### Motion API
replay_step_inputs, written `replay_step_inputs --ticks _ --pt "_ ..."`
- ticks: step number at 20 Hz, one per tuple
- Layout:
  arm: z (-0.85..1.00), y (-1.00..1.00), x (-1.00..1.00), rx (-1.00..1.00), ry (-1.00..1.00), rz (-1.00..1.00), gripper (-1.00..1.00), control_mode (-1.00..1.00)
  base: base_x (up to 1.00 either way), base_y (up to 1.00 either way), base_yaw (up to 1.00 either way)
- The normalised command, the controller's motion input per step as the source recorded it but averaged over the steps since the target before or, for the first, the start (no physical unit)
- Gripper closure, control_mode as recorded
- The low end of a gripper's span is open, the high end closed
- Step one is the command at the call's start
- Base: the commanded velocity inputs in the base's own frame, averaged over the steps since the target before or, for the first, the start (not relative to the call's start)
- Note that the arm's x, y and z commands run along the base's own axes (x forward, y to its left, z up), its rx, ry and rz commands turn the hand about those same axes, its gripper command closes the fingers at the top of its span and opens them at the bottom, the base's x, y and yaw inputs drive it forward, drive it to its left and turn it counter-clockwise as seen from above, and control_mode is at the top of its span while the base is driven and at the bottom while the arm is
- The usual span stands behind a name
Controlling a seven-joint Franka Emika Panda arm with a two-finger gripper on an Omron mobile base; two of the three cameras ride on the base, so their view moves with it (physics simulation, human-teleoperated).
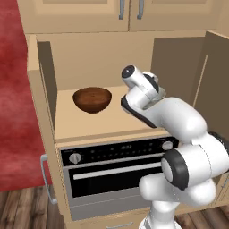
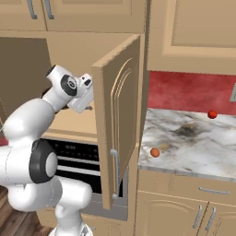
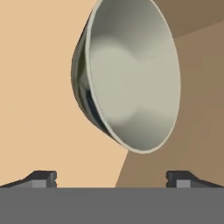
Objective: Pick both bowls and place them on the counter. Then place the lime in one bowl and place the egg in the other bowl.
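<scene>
The pale grey-green glossy bowl [image 3: 131, 83] looms just ahead in the hand view, its hollow turned toward the camera and rolled by the hand's tilt. My gripper [image 3: 111, 177] is open, its two fingertips [image 3: 43, 178] spread wide just short of the bowl, not touching it. The dark brown wooden bowl [image 1: 92, 99] stands upright on the tan shelf [image 1: 85, 123] inside the open cabinet, left of my arm. The marbled counter [image 2: 193, 138] lies to the right, with the orange-brown egg [image 2: 155, 152] near its front edge. The lime is out of view.
An open cabinet door [image 2: 117, 133] hangs between my arm and the counter. A small red ball [image 2: 212, 114] sits at the counter's back by the red wall. A black-fronted oven [image 1: 116, 174] is built in under the shelf. The other door [image 1: 47, 76] stands open at the left.
</scene>
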Motion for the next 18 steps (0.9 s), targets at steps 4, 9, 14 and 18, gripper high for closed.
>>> replay_step_inputs --ticks 4,9,14,18 --pt "-0.19 0.0 0.22 0.0 0.08 0.0 -1.0 -1.0 0.0 0.0 0.0" --pt "-0.24 0.0 0.22 0.0 0.03 0.0 -1.0 -1.0 0.0 0.0 0.0" --pt "-0.22 0.0 0.25 0.0 0.0 0.0 -1.0 -1.0 0.0 0.0 0.0" --pt "-0.11 0.0 0.24 0.0 0.0 0.02 -1.0 -1.0 0.0 0.0 0.0"
